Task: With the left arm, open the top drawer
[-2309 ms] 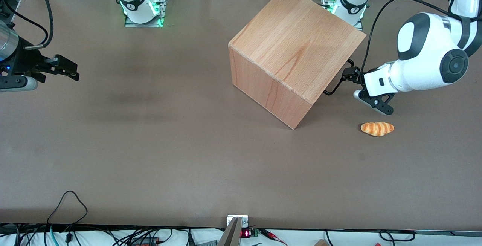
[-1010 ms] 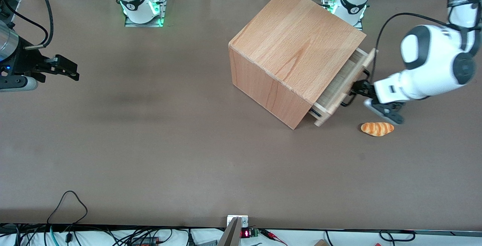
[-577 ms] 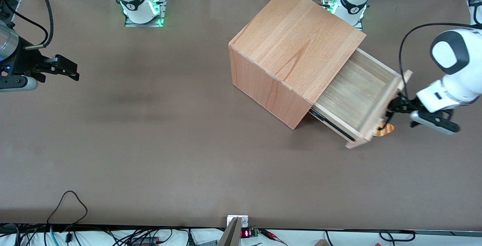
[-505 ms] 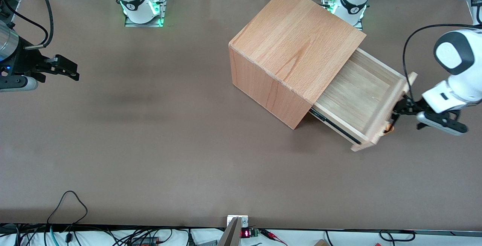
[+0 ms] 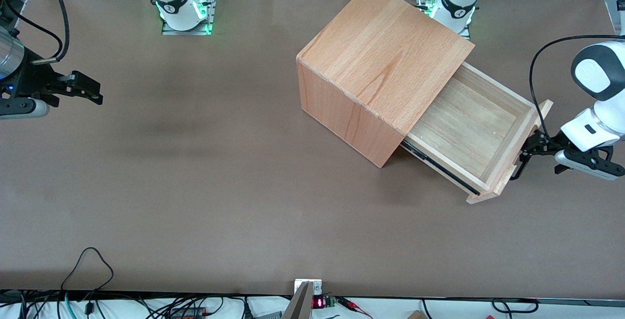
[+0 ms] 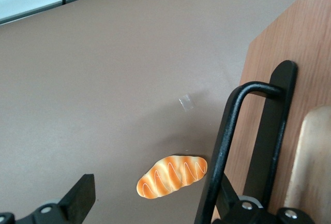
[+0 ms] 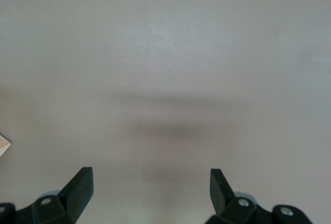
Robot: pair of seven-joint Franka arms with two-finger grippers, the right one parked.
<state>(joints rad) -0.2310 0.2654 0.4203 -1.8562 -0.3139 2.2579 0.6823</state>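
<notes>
The top drawer (image 5: 468,128) stands pulled far out of the beech cube cabinet (image 5: 385,60), and its pale plank interior holds nothing. The left arm (image 5: 593,123) reaches to the drawer front from the working arm's end of the table. Its gripper (image 5: 530,149) is at the black bar handle (image 5: 518,165). In the left wrist view the gripper (image 6: 155,206) is open, its fingers wide apart. The handle (image 6: 230,141) runs along the inner side of one finger (image 6: 230,203), against the drawer front (image 6: 289,79). The other finger (image 6: 80,200) hangs over bare table.
A striped orange bread roll (image 6: 171,176) lies on the brown table under the gripper, beside the drawer front; the front view hides it. A small clear scrap (image 6: 185,102) lies near it. The table's edge and cables (image 5: 88,260) lie nearest the front camera.
The drawer went from shut to far out. The gripper travelled with the handle toward the working arm's end and nearer the front camera. The drawer front now covers the bread roll in the front view.
</notes>
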